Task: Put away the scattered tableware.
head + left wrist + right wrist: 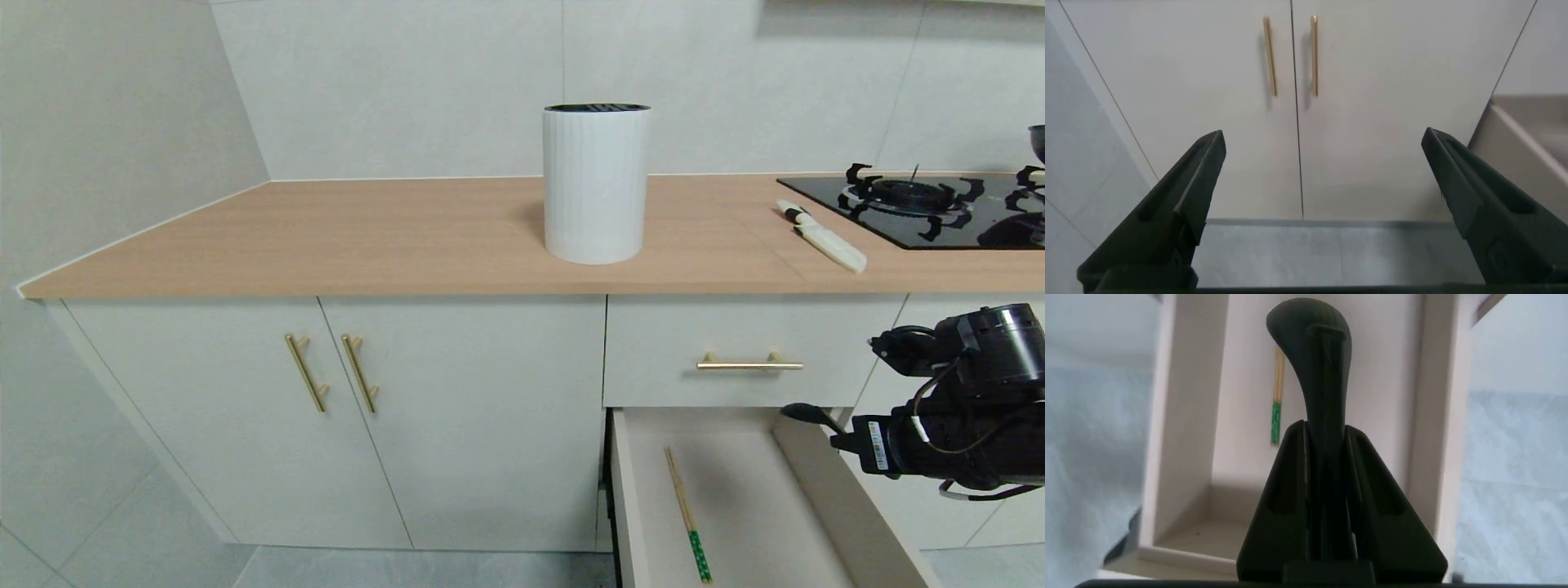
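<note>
Left gripper (1323, 139): fingers wide apart, empty, facing doors (1372, 106) down-left of holder (596, 184). Chopsticks (686, 514) lie in open drawer (630, 506), below holder. Knife (820, 235) flat on tabletop (367, 237), right of holder; likely next to go. Right gripper (804, 413), low right of holder: fingers closed on black spoon. Best way: put down spoon, rise, open wide, pinch knife across middle, keep level. Holder tall, round, white, ribbed. Tabletop smooth, wood look. Knife pale, slim, may slip.
</note>
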### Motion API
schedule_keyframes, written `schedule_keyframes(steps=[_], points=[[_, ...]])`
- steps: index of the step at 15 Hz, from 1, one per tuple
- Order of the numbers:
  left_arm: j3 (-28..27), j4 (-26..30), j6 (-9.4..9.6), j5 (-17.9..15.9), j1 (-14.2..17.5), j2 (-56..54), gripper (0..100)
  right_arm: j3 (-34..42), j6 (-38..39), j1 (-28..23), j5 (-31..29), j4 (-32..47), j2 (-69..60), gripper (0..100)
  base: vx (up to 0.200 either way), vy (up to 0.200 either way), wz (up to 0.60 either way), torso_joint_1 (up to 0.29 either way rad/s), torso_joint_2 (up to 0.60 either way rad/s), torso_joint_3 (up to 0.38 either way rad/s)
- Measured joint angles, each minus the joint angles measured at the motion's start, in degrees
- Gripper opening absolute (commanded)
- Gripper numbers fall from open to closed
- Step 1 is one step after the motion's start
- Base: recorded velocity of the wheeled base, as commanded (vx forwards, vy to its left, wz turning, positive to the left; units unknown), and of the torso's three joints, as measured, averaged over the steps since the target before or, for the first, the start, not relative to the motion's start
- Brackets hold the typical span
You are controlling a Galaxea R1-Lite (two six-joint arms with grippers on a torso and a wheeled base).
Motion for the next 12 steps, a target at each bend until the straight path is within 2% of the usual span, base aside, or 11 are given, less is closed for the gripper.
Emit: schedule_keyframes(steps=[6, 12], points=[[0.0, 0.0, 0.0, 0.0, 0.0, 0.0, 100, 0.3, -0.2, 0.0, 0.0, 0.1, 0.5, 0, 0.0, 0.0, 0.0, -0.124, 0.42, 0.294], [0.0, 0.0, 0.0, 0.0, 0.0, 0.0, 100, 0.4, -0.7, 0.0, 0.0, 0.0, 1.1, 0, 0.0, 0.0, 0.0, -0.011, 0.04, 0.026]])
